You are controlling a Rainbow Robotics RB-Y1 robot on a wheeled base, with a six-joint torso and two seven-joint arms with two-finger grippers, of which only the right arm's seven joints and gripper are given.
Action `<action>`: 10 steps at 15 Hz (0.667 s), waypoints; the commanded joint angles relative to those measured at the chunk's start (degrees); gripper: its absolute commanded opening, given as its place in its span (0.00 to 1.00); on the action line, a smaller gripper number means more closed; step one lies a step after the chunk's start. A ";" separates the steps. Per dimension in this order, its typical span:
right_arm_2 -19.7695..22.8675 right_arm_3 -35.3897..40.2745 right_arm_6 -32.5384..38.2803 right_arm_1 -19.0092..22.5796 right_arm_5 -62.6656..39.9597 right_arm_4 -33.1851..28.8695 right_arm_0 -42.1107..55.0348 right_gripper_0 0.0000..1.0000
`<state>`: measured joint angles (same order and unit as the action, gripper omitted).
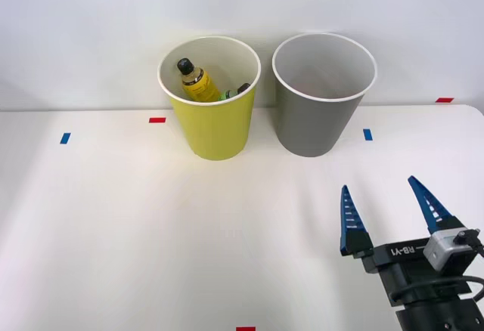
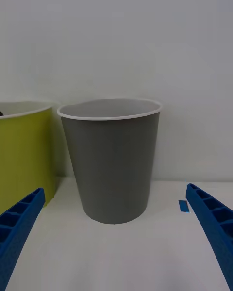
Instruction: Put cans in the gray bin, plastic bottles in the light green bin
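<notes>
Readable writing: "RB-Y1" printed white on the black wrist block of the right gripper [image 1: 393, 210], seen upside down in the front view. The yellow bottle's label has print, too small to read.

Landmark is the gray bin [image 1: 318, 100]. It stands upright at the back of the white table [image 1: 151, 233], against the white wall [image 1: 91, 21]; from the front view no contents can be seen inside its white interior. The green bin [image 1: 214, 112] stands just beside it on the robot's left, a narrow gap between them, not touching. Inside the green bin a yellow bottle [image 1: 197, 81] with a black cap leans tilted against the wall of the bin; next to it a second dark-capped bottle [image 1: 240, 89], greenish, mostly hidden by the rim.

The gripper is in front of the gray bin and a bit to its right, well apart from it, high over the table. Blue ribbed fingers [image 1: 351, 221] are spread wide, nothing between them. In the wrist view the gray bin [image 2: 111, 160] sits between the two fingers [image 2: 19, 223], with the green bin's [image 2: 24, 150] edge beside it.

Nothing stands between gripper and gray bin. Tape marks on the table: blue tape [image 1: 367, 134] just right of the gray bin, red tape [image 1: 157, 120] and another blue piece [image 1: 65, 138] left of the green bin, red at the far right table edge [image 1: 445, 100], red at the near edge [image 1: 246, 329].
</notes>
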<state>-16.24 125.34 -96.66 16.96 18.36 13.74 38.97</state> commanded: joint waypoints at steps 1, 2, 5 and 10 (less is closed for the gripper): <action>0.42 -2.03 -0.02 -0.35 -0.08 -1.17 2.69 1.00; 0.69 -3.35 -0.02 -0.35 0.00 -1.17 2.69 1.00; 2.62 -8.45 -0.20 -1.58 0.80 -1.26 1.72 1.00; 5.43 -15.04 7.71 -6.24 2.73 -12.60 -0.83 1.00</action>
<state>-11.29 111.32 -92.90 11.86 20.30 4.44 38.59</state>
